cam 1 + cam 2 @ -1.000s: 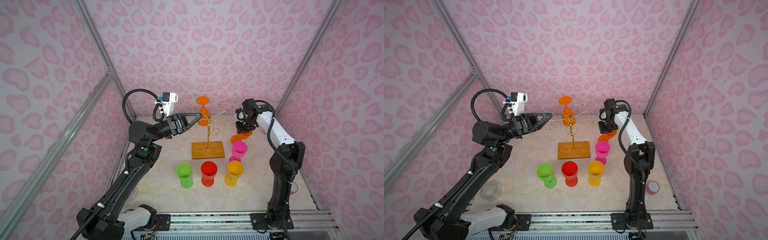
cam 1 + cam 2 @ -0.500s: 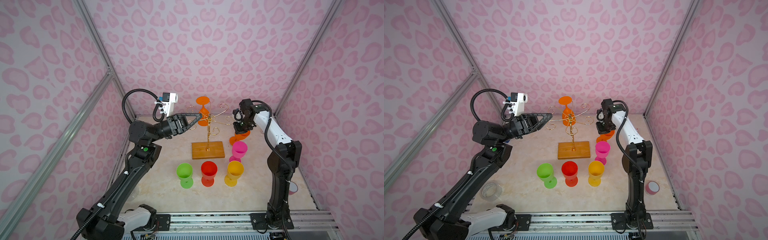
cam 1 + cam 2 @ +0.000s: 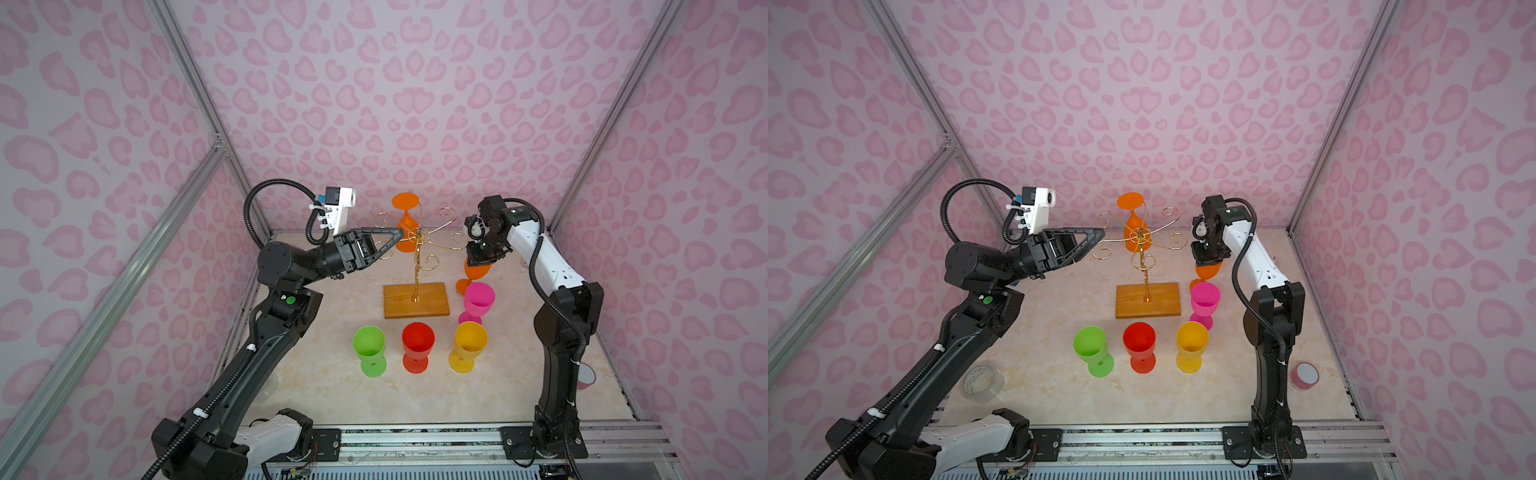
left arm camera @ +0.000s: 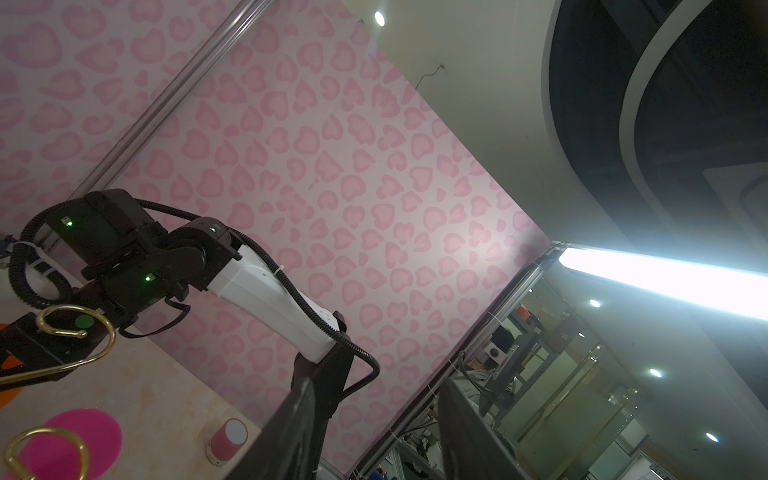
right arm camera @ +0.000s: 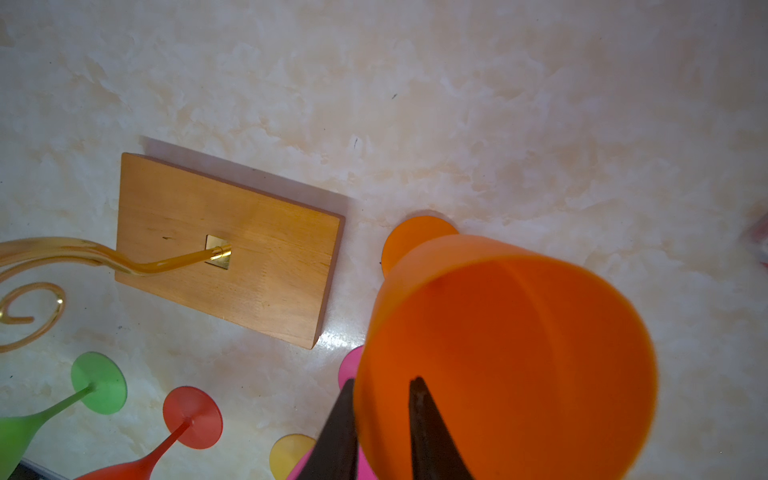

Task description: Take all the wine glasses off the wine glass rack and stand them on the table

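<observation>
Right wrist view: orange wine glass wall between right gripper jaws, slightly apart; left gripper jaws apart, empty.

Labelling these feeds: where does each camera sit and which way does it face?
Both top views: high in front, looking down on the table, wine glass rack, left arm, right arm.
Left wrist: tilted up past the left gripper toward the right arm and wall.
Right wrist: down past the right gripper onto the standing orange glass.
Shared: top and right wrist views show the rack's base.
</observation>
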`<state>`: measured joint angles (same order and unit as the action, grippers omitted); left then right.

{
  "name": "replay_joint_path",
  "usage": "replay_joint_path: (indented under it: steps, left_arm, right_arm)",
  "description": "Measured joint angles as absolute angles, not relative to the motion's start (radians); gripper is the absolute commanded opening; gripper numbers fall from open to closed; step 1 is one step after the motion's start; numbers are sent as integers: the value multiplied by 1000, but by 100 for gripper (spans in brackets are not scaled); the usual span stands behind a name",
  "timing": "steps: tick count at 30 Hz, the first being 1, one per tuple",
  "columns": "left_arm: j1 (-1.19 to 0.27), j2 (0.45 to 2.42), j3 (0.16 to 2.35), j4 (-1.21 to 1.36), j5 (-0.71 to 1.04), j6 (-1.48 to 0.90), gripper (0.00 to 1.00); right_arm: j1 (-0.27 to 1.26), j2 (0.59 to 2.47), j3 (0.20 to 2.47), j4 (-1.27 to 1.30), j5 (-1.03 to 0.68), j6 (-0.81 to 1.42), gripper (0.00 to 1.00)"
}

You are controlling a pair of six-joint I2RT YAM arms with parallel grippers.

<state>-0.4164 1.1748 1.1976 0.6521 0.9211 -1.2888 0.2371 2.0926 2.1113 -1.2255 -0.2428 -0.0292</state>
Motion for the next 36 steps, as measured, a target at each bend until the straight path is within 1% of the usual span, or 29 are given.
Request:
replay_joint_path:
  steps: [8, 14, 20, 28, 36]
  left_arm:
    - [-416, 1172, 1192, 644, 921, -1279, 51]
    - [-416, 1172, 1191, 630, 921, -1269, 51]
    - [-413, 1172, 1193, 622, 921, -1262, 51]
    - [-364, 1186, 1226, 606, 930, -1253, 51]
    - [-284, 1246, 1281, 592, 946, -1254, 51]
  right_arm:
    - [241, 2049, 2100, -1224, -262, -28, 27]
    - [241, 2011, 2061, -1220, -266, -18, 28]
    - [234, 1935, 1994, -1180, -282, -7, 28]
    - [193, 1742, 1800, -1043, -377, 42, 28]
    - [82, 1483, 1542, -857, -538, 122, 28]
